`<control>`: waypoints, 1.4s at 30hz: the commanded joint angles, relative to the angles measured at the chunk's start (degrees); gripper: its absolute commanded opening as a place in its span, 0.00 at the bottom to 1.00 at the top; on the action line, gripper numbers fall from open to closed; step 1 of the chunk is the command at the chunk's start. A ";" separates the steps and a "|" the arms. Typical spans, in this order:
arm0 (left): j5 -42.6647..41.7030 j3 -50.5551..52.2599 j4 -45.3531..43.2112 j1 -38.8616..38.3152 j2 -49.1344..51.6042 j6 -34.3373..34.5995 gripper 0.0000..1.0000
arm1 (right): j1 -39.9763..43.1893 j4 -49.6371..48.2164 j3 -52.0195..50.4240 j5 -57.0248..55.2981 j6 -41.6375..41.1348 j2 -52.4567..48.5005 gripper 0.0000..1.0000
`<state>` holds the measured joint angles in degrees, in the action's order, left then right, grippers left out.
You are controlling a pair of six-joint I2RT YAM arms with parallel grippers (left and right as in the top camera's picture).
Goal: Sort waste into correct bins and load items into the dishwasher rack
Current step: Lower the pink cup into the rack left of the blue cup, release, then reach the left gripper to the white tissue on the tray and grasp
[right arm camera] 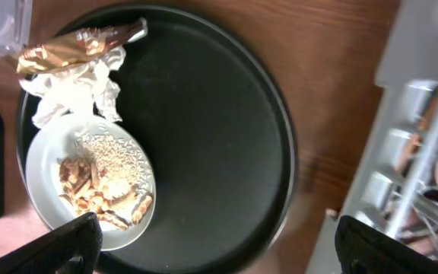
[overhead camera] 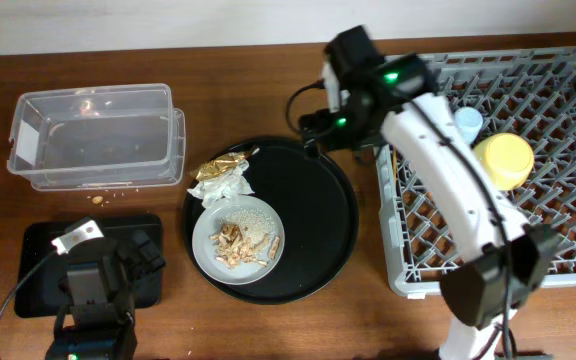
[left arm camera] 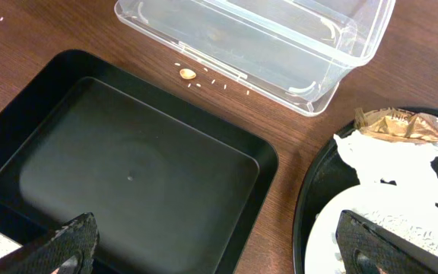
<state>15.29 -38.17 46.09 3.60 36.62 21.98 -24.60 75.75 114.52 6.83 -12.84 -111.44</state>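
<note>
Two grippers are open and empty. The left gripper (left arm camera: 215, 221) hangs over the small black tray (left arm camera: 128, 175) with its fingers spread wide. The right gripper (right arm camera: 215, 224) is just as wide above the round black tray (right arm camera: 226, 137), near the far left corner of the dishwasher rack (overhead camera: 568, 250). In the rack we see the yellow bowl (overhead camera: 503, 160) and the light-blue cup (overhead camera: 468, 122); we cannot make out a pink cup or chopsticks.

What we judge is left to sort lies on the round tray's left side. The gold-brown wrapper (overhead camera: 218, 167) is at the rim, with the white tissue (overhead camera: 223, 187) touching it on the near side. Next comes the grey plate (overhead camera: 238, 240), carrying the food scraps (overhead camera: 243, 240).

From the right gripper all of this lies to the left and toward us, across a bare stretch of tray, so that reach has open room. The left gripper is nearer, and in its wrist view the plate's edge sits just beside its right finger. To get there it must clear the round tray's raised rim.

The wrapper's long axis runs roughly across the table, one end pointing toward the clear tub (overhead camera: 93, 135), which stands just beyond it. We think the tub's right wall leaves little room for a pinch from the left, so a grip across the wrapper's short width, from above, looks safer. A few crumbs (left arm camera: 188, 74) lie on the table (left arm camera: 21, 46) between the tub and the small tray.
</note>
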 commanded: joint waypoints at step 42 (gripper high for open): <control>-44.04 -0.76 -6.34 -0.22 -0.22 20.50 0.99 | 44.13 21.38 10.88 -13.11 0.37 6.71 0.99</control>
<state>-11.46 -38.17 43.31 3.51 36.62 31.81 19.42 96.95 125.08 -5.19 -12.84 -104.47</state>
